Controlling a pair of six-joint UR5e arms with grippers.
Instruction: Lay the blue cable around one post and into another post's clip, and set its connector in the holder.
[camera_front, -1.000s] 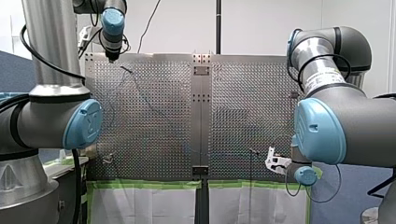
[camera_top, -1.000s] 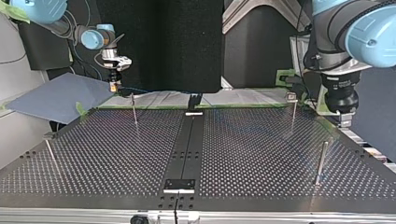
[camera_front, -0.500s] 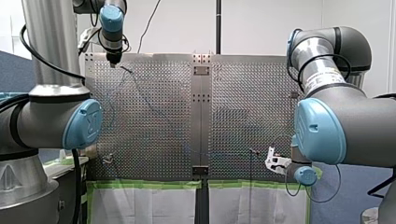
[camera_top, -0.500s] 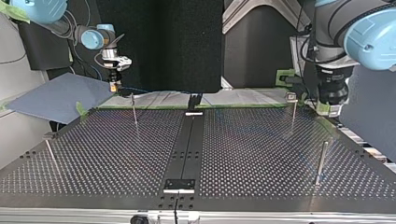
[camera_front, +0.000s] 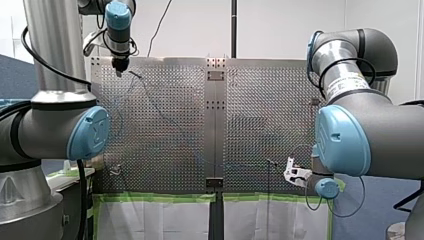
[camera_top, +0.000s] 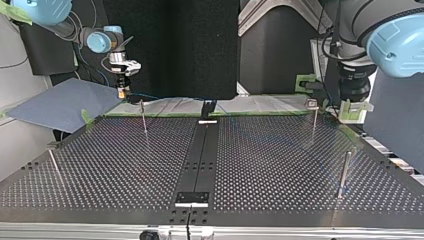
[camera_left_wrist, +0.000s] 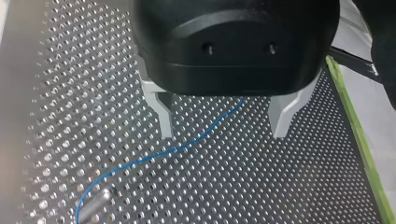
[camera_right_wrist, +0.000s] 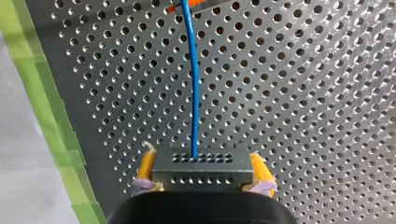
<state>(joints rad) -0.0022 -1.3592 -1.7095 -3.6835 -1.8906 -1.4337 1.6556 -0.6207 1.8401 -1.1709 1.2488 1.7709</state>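
Yellow pads (camera_right_wrist: 146, 164) on the right gripper (camera_right_wrist: 202, 166) clamp the connector (camera_right_wrist: 201, 161); the cable (camera_right_wrist: 193, 84) leaves it at twelve o'clock. Farther off, the left gripper (camera_left_wrist: 223, 120) hangs spread above the cable. I'd keep tension gentle while routing.

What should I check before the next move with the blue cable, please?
1. My right gripper shut on the connector: ok.
2. My left gripper open, the blue cable lying loose between its fingers: ok.
3. Cable around the post: cannot tell; it curves close beside it.
4. Connector set down: not ok; my right gripper holds it.
5. Cable's whole run over the perforated table: cannot tell; too thin to follow.
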